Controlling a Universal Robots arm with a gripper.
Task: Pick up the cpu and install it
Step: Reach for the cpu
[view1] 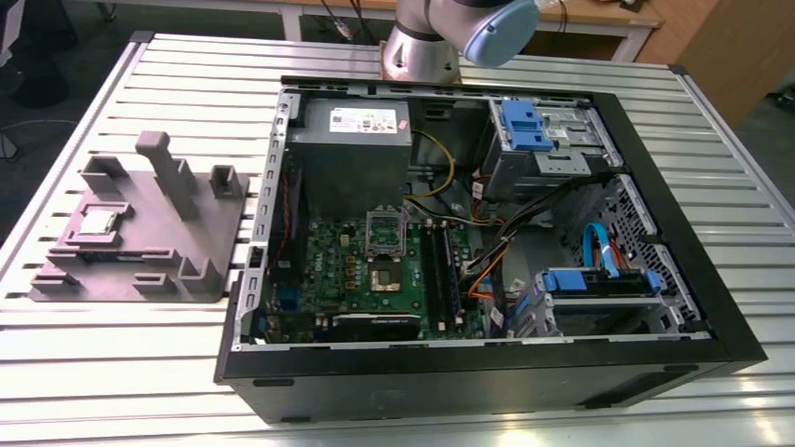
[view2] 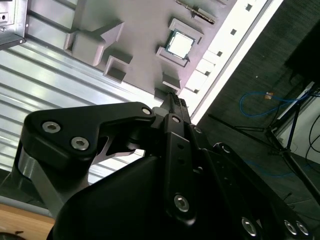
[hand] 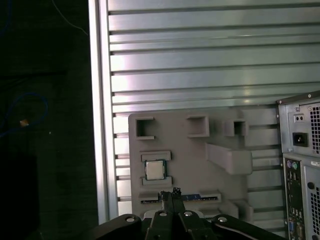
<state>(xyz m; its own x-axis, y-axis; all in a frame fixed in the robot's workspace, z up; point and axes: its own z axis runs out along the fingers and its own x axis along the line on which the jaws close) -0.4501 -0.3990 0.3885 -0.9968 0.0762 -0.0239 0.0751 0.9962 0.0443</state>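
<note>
The arm (view1: pixel 429 47) is cut off by the upper edge of the exterior view, w/ only a silver-and-blue joint showing behind the open pc case (view1: pixel 497 382). The case's near wall hides the lower edge of the motherboard (view1: pixel 330 247). Black cables (view1: pixel 546 209) cross the drive-bay side, so that part is hard to sort out. The socket bracket (view1: pixel 385 228) stands upright mid-board, w/ the socket (view1: pixel 387 277) open just below it in frame. There's a white label (view1: pixel 360 118) on the psu (view1: pixel 354 163), upper centre of the frame, but the print is too small to read. Marks on the chip's lid can't be made out either. The cpu (view1: pixel 100 222) lies flat in a recess of the gray holder (view1: pixel 211 237). That's at the exterior view's left, mid-height, on the slatted surface (view1: pixel 149 363), well apart from the case. In the first wrist view the pincer (hand: pixel 172 194) has its two tips pressed together w/ nothing between them, so it's closed and empty. Its body is cut off by the frame edge. The cpu (hand: pixel 156 170) sits near the tips but apart from them, not touching, offset to one side. A thin strip (hand: pixel 192 196) w/ blue on it is partly hidden behind the tips; can't tell what it is. In the second wrist view the pincer's black linkage blocks hardly any of the holder, and the cpu (view2: pixel 179 44) lies clear beyond the tips.
</note>
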